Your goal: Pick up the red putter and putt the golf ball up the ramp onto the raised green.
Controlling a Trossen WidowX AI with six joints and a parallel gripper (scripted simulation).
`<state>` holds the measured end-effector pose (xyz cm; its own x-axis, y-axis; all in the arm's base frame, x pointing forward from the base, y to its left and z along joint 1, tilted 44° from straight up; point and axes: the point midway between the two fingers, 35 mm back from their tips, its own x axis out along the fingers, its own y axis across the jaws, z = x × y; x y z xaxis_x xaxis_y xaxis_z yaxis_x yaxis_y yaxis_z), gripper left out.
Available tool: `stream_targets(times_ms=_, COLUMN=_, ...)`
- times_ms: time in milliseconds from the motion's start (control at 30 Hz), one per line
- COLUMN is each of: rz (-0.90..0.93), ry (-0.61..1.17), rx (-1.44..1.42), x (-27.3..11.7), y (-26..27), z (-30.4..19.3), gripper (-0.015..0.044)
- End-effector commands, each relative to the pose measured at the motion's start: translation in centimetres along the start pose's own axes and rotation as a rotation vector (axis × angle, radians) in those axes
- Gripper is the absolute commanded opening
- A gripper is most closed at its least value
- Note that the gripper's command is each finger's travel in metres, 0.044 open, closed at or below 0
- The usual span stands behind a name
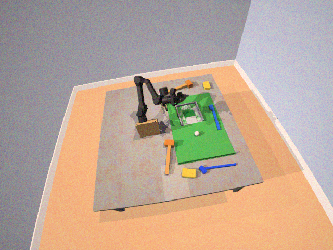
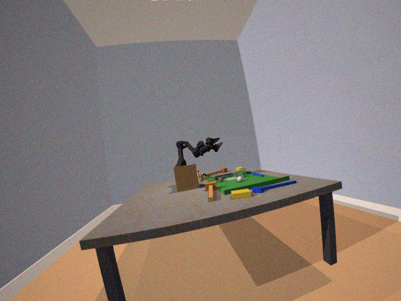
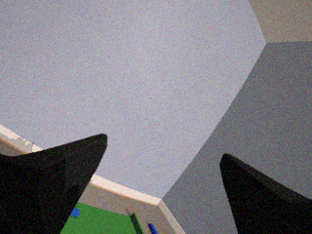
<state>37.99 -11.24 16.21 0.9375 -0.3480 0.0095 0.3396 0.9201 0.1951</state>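
End effector [image 2: 217,142] wide open, empty, raised above surface. Red putter [image 2: 198,172] only small red trace under arm, mostly hidden. Golf ball [image 1: 196,133] on green mat, in front of ramp. Tilt wrist down, straddle shaft squarely; avoid orange mallet [image 1: 168,155].

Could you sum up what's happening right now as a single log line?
hand: open, empty, raised above table | golf ball: on green mat, untouched | red putter: not clearly visible | stage: before pickup

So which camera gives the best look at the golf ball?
The top view: the golf ball sits unobstructed on the green mat, below the framed opening. The exterior view shows it small and low. The wrist view misses it, aimed at the walls.
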Motion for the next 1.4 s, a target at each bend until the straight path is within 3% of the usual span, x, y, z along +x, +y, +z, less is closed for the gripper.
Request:
stream_targets(times_ms=0, rz=0.007, ry=0.013, rx=0.005, x=0.1, y=0.1, z=-0.2, gripper=0.0426)
stream_targets(times_ms=200, rz=0.171, ry=0.452, rx=0.198, x=-0.6, y=4.7, z=-7.2, gripper=0.0440)
stream_targets(times_ms=400, rz=0.227, ry=0.983, rx=0.471, x=-5.8, y=9.4, z=-12.5, gripper=0.0440)
stream_targets(times_ms=500, rz=0.212, ry=1.147, rx=0.561, x=-8.1, y=10.7, z=-13.2, gripper=0.0440)
stream_targets(times_ms=900, rz=0.019, ry=1.707, rx=0.864, x=-16.8, y=14.3, z=-12.3, gripper=0.0440)
stream_targets(times_ms=1300, rz=-0.416, ry=2.200, rx=1.143, x=-24.6, y=16.9, z=-7.0, gripper=0.0440)
stream_targets(times_ms=1367, rz=-0.434, ry=2.214, rx=1.151, x=-24.7, y=16.7, z=-7.0, gripper=0.0440)
